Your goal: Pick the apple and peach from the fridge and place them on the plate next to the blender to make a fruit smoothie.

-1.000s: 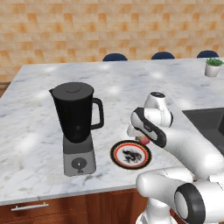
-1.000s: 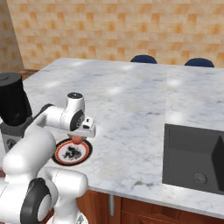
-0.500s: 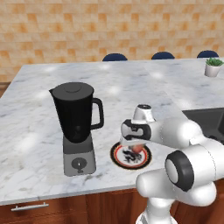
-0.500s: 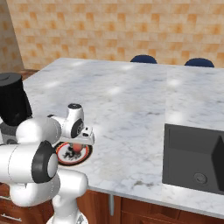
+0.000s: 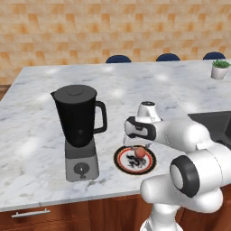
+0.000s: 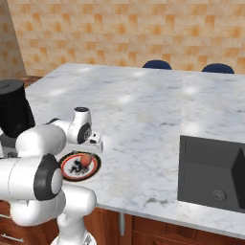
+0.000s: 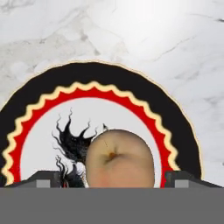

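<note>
Sitting on plate [image 7: 39,109] (by blender [image 5: 79,126]): peach [image 7: 120,158], gripper [image 7: 113,178] fingers spread apart.

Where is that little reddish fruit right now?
The peach sits on the plate, right of the blender, directly under the pincer.

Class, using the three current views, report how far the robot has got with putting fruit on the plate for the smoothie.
Done: one pale orange-red fruit, apparently the peach, sits on the plate beside the blender. In hand: the pincer hovers directly above it, fingers wide either side, holding nothing. Left: no apple on the plate yet.
</note>
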